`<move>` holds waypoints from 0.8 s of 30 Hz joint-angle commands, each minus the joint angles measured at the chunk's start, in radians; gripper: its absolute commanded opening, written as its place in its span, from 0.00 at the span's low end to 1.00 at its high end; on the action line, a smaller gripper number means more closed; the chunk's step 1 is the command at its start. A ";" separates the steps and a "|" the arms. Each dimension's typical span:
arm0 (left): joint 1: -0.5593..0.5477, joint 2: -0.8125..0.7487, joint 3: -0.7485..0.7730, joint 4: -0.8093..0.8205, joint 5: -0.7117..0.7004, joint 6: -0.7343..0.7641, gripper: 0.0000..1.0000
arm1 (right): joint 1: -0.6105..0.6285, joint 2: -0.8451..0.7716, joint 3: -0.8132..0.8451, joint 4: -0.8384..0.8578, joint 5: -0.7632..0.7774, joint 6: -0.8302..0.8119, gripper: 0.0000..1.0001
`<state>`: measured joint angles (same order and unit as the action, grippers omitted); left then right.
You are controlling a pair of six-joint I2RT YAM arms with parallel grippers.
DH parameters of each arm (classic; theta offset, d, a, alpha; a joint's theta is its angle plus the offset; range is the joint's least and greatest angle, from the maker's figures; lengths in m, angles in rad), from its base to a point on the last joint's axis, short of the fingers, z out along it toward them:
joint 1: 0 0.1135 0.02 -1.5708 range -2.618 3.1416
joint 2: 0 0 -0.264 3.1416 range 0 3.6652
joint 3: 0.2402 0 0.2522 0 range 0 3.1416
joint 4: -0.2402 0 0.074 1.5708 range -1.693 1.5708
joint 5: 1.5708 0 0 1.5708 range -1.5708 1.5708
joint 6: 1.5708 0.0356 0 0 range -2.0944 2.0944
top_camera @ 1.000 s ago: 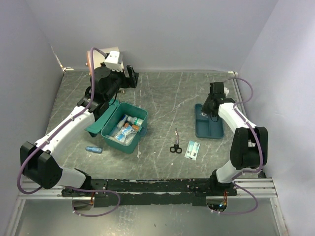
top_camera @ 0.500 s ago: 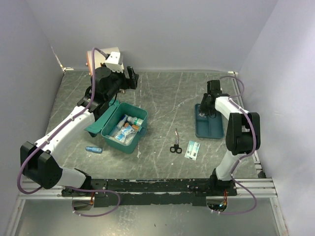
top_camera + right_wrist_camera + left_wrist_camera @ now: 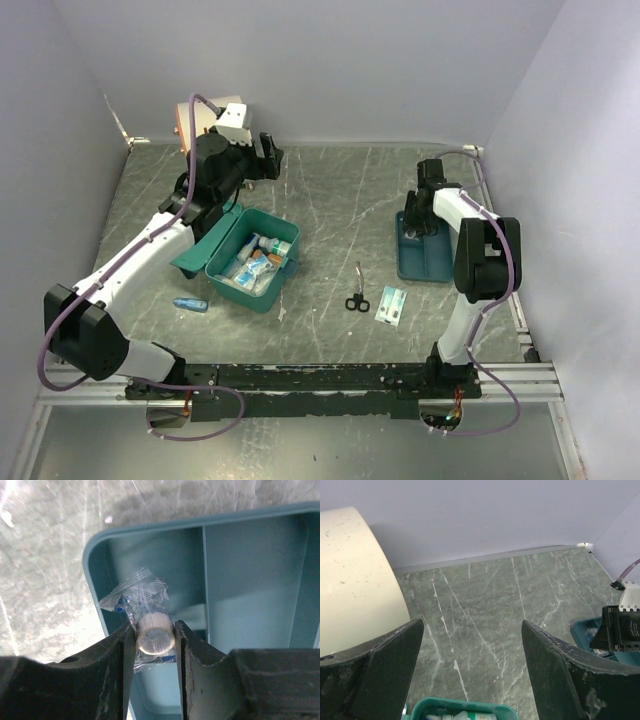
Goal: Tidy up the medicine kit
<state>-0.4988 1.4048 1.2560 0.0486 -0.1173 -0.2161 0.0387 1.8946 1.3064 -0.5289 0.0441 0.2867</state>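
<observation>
I work in a lab test cell: plain pale walls (image 3: pixel 300 60) box in my marbled tabletop (image 3: pixel 330 190), arms (image 3: pixel 140 255) bolted to a metal rail (image 3: pixel 520 375).

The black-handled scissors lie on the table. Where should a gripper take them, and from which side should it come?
Grip the scissors across the blades, which look closed, just beyond the black handle loops, coming straight down from above. They lie flat on the table with the blades pointing toward the far wall, so a left-to-right pinch across the narrow shank probably suits best.
</observation>
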 commanded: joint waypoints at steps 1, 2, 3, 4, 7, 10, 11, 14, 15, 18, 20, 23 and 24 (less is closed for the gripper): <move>0.006 0.008 0.039 0.000 0.015 0.002 0.90 | -0.005 0.022 0.026 -0.090 -0.004 -0.011 0.36; 0.006 0.009 0.039 0.000 0.015 0.002 0.90 | -0.005 0.024 0.029 -0.094 -0.004 -0.008 0.37; 0.007 0.012 0.040 0.000 0.015 0.002 0.90 | -0.005 0.026 0.032 -0.098 -0.003 -0.007 0.39; 0.007 0.015 0.042 0.000 0.017 0.004 0.90 | -0.005 0.026 0.042 -0.101 0.002 -0.004 0.43; 0.006 0.023 0.051 -0.002 0.021 0.008 0.90 | -0.005 0.028 0.080 -0.115 0.021 0.010 0.50; 0.007 0.028 0.058 -0.007 0.016 0.012 0.90 | -0.005 0.014 0.096 -0.112 0.034 0.023 0.51; 0.007 0.028 0.059 -0.006 0.015 0.014 0.90 | -0.005 0.008 0.095 -0.108 0.039 0.027 0.50; 0.007 0.025 0.053 -0.001 0.009 0.016 0.90 | -0.006 -0.004 0.080 -0.091 0.040 0.032 0.43; 0.007 0.024 0.053 0.000 0.008 0.015 0.90 | -0.005 -0.004 0.078 -0.090 0.038 0.031 0.41; 0.007 0.023 0.054 -0.007 0.005 0.012 0.90 | 0.009 -0.015 0.076 -0.093 0.039 0.042 0.37; 0.006 0.016 0.056 -0.021 -0.002 0.005 0.90 | 0.036 -0.043 0.078 -0.092 0.049 0.063 0.37; 0.006 -0.004 0.063 -0.059 -0.019 -0.012 0.90 | 0.076 -0.098 0.087 -0.103 0.054 0.112 0.38; 0.008 -0.015 0.061 -0.074 -0.022 -0.014 0.90 | 0.090 -0.116 0.089 -0.108 0.054 0.130 0.39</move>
<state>-0.4988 1.4254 1.2789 0.0227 -0.1196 -0.2173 0.0742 1.8832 1.3830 -0.6235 0.0822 0.3454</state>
